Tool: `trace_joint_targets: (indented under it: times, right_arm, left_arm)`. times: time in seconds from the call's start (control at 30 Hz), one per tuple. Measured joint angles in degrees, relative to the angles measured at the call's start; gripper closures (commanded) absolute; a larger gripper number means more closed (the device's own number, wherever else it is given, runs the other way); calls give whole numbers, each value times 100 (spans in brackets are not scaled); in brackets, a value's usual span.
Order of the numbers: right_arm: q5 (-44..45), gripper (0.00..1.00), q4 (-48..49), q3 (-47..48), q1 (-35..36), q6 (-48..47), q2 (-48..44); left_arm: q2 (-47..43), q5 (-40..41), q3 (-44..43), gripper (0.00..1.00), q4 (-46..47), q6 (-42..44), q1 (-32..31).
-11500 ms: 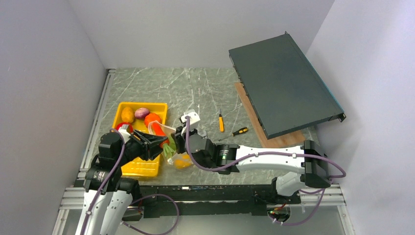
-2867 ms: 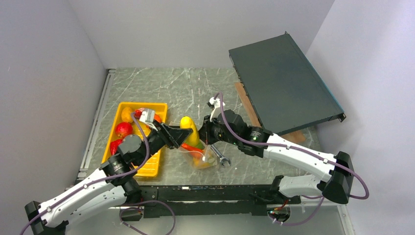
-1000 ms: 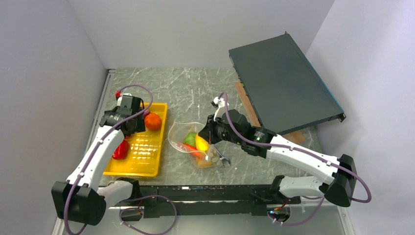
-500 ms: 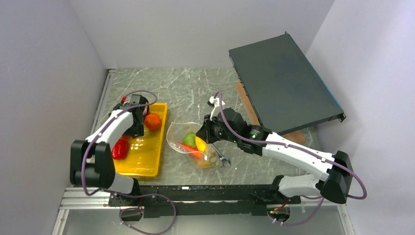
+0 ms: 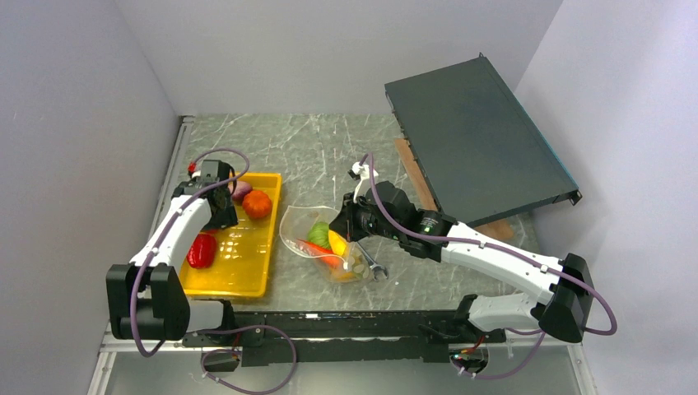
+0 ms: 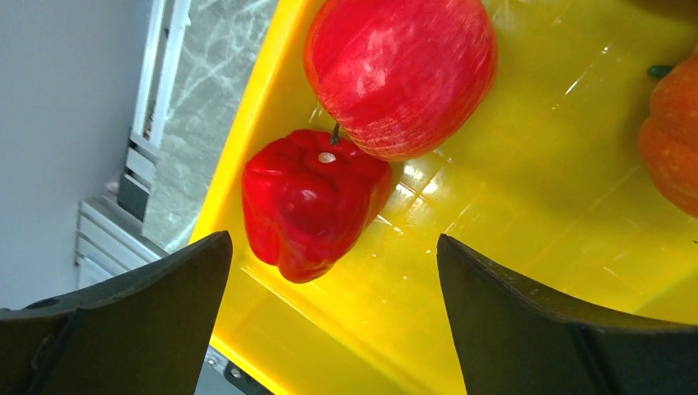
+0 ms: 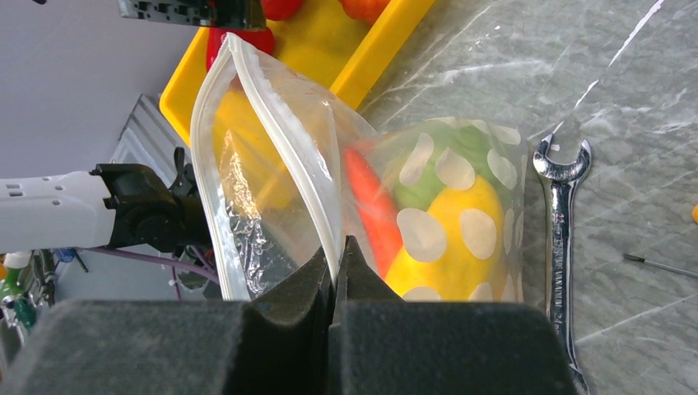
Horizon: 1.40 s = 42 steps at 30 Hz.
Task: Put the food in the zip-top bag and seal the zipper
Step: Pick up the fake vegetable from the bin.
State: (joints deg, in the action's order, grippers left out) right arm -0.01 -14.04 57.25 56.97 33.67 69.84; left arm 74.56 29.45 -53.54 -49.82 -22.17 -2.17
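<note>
The right claw [image 7: 337, 247] is clamped on the zipper [image 7: 288, 140], holding the bag [image 7: 272, 189] mouth agape just right of the tray [image 6: 510, 222]. Inside the bag lie a carrot [image 7: 370, 206], green cabbage [image 7: 473, 148] and a yellow pepper [image 7: 449, 206]. The left claw [image 6: 333, 247] hangs over the tray's far left end, fingers spread wide, gripping nothing.

Below it in the tray a red pepper [image 6: 309, 202] touches a red apple [image 6: 399, 70]; an orange piece [image 6: 675, 148] sits toward the tray's right wall, with a purple piece [image 5: 241, 191] at the far wall.

The table [image 5: 272, 144] is grey veined marble, boxed in by plain pale walls [image 5: 74, 123]. A wrench [image 7: 560, 239] lies beyond the bag from the tray, just beside it. Well right of the tray a dark flat case [image 5: 477, 140] leans tilted over a wooden board [image 5: 465, 237].

From above, the left arm hides the apple. A screwdriver tip [image 7: 658, 265] pokes in at the wrist view's edge, its handle cut off.
</note>
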Motion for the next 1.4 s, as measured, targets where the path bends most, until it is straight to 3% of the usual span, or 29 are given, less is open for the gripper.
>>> trace_joint_targets:
  times: [0.3, 0.8, 0.97, 1.13, 1.2, 1.4]
  right_arm:
    - [-66, 100, -2, 0, 0, 26, -20]
    - [-229, 100, -2, 0, 0, 96, -2]
    - [-328, 100, 0, 2, 0, 131, 35]
    - [-356, 100, 0, 9, -2, 149, 39]
    - [-356, 100, -2, 24, -4, 146, 46]
    - [-356, 100, -9, 59, -4, 149, 72]
  left_arm:
    - [522, 17, 120, 0, -109, -608, 37]
    - [874, -28, 177, 3, -35, -697, 750]
    - [1156, -262, 177, 16, 17, -511, 855]
    - [1147, -439, 177, 42, 35, -229, 901]
    - [1104, -529, 177, 48, 39, -125, 911]
    - [743, -1040, 179, 51, 205, 92, 863]
